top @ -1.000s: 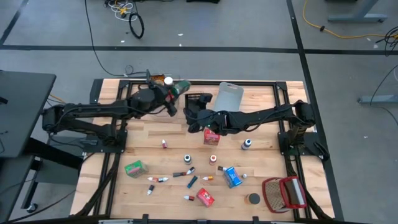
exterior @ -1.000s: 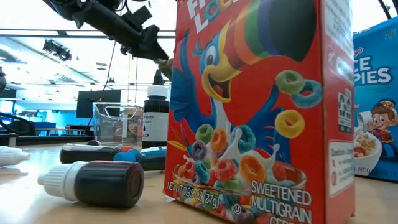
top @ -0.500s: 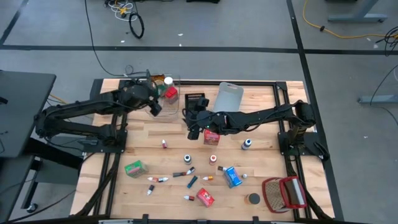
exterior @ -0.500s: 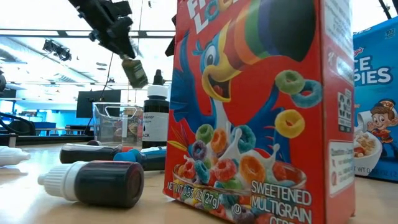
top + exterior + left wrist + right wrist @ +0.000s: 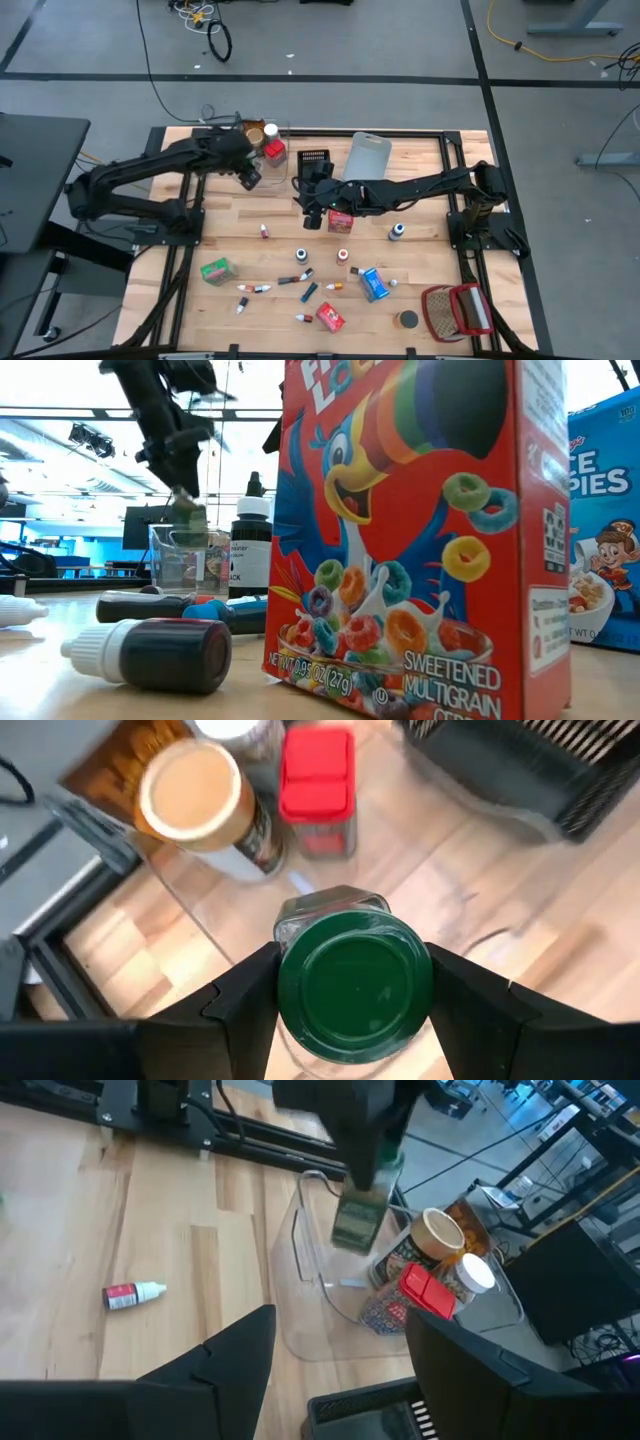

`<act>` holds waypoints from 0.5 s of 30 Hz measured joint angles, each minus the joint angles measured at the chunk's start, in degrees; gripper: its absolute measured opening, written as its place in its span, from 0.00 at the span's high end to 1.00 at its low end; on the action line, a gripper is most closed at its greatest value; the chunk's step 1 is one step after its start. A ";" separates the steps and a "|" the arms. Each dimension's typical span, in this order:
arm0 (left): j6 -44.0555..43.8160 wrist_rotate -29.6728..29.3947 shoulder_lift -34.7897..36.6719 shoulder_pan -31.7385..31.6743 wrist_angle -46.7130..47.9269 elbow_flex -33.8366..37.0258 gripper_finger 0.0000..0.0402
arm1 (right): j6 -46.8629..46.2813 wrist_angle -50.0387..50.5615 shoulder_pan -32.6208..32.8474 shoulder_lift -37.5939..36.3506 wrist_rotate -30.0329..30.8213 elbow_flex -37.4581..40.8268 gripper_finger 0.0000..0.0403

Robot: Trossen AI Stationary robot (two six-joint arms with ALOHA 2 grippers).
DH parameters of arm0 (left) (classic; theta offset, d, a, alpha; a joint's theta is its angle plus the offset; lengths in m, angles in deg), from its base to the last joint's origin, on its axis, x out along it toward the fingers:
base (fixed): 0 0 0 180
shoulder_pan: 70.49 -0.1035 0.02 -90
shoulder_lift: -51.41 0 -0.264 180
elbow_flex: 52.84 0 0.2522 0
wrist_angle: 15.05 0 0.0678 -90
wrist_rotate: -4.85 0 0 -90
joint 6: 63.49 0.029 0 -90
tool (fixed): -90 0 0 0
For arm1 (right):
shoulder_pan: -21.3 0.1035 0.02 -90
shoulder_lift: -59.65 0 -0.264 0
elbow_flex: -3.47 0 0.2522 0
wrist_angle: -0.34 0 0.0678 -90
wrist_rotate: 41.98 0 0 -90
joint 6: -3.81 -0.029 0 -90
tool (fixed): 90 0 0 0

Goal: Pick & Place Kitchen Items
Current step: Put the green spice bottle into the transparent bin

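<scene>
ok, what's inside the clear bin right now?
The clear bin holds a tan-lidded jar, a red-capped shaker and a white-lidded jar. Left gripper holds a green-lidded jar above it. Labels are unreadable.

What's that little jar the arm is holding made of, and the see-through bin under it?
The jar, held in the left gripper, looks like clear glass with a glossy green lid, probably painted metal or plastic. The bin looks like clear hard plastic: the wooden table shows through its glossy walls.
</scene>
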 joint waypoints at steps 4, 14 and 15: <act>2.13 1.06 -4.97 -3.25 -0.03 0.00 0.43 | 1.38 0.00 -0.02 0.00 0.01 0.00 0.42; 7.58 12.00 -13.84 -8.92 -3.75 -0.04 0.43 | 2.89 -0.04 -0.02 0.00 -0.06 0.00 0.42; 8.62 11.99 -14.60 -9.52 -4.05 -0.23 0.43 | 3.00 -0.02 -0.02 0.00 -0.10 0.00 0.42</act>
